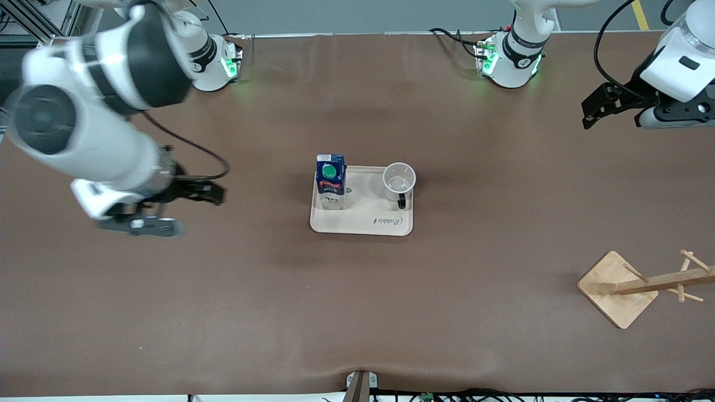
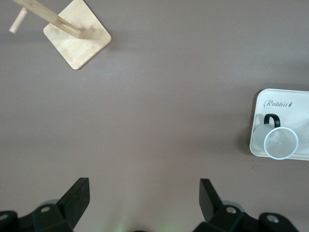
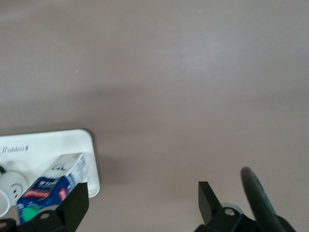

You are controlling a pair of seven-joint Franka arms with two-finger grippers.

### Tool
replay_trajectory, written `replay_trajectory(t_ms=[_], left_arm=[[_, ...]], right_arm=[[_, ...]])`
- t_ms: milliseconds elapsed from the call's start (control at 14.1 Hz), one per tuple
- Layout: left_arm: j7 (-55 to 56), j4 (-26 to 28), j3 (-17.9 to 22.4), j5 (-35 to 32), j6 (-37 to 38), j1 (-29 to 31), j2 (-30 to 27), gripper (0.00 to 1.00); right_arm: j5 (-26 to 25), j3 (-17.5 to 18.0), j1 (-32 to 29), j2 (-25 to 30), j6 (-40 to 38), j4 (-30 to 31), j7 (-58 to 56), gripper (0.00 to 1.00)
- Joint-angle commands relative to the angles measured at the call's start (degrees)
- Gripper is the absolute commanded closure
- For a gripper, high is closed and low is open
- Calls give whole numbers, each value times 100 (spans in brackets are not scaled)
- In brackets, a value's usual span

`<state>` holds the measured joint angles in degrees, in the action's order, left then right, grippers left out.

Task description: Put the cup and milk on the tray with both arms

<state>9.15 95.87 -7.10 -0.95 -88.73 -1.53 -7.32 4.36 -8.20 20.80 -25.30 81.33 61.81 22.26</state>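
Brown desk (image 1: pixel 223 307) holds the tray (image 1: pixel 357 223), with the milk (image 1: pixel 330 181) and cup (image 1: pixel 399 181) standing on it. My right gripper (image 1: pixel 192 192) hangs over bare desk toward its own end, and my left gripper (image 1: pixel 600 106) is up over its end, both well apart from the tray.

Left wrist view: my jaws are wide apart and hold nothing, the cup (image 2: pixel 280 142) off to one side.

Right wrist view: these jaws are wide apart too, the milk (image 3: pixel 50 186) beside one finger.

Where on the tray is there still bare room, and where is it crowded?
On the tray, the strip nearest the front camera, along the Rabbit script, is bare, as is the gap between the milk and the cup. The edge toward the robots' bases is crowded: both stand there. Left gripper and right gripper are open, over table well clear of the tray.
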Motion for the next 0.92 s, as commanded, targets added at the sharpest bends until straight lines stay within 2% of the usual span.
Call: replay_trajectory(t_ms=[0, 142, 355, 639, 852], left_arm=[[17, 99, -11, 78, -39, -5, -138, 0], [17, 134, -54, 78, -39, -22, -138, 0], [8, 143, -116, 69, -13, 39, -138, 0], [-71, 143, -73, 78, 48, 135, -164, 0], [-106, 64, -55, 69, 75, 223, -156, 0]], right_arm=[[-75, 99, -654, 288, -74, 120, -544, 0], [-58, 99, -1164, 560, -39, 391, -1334, 0], [-93, 90, -1648, 1419, 285, 1479, -1681, 0], [-172, 99, -1711, 2580, 1121, 3166, -1681, 0], [-181, 117, -1702, 2776, 885, 3503, -1672, 0]])
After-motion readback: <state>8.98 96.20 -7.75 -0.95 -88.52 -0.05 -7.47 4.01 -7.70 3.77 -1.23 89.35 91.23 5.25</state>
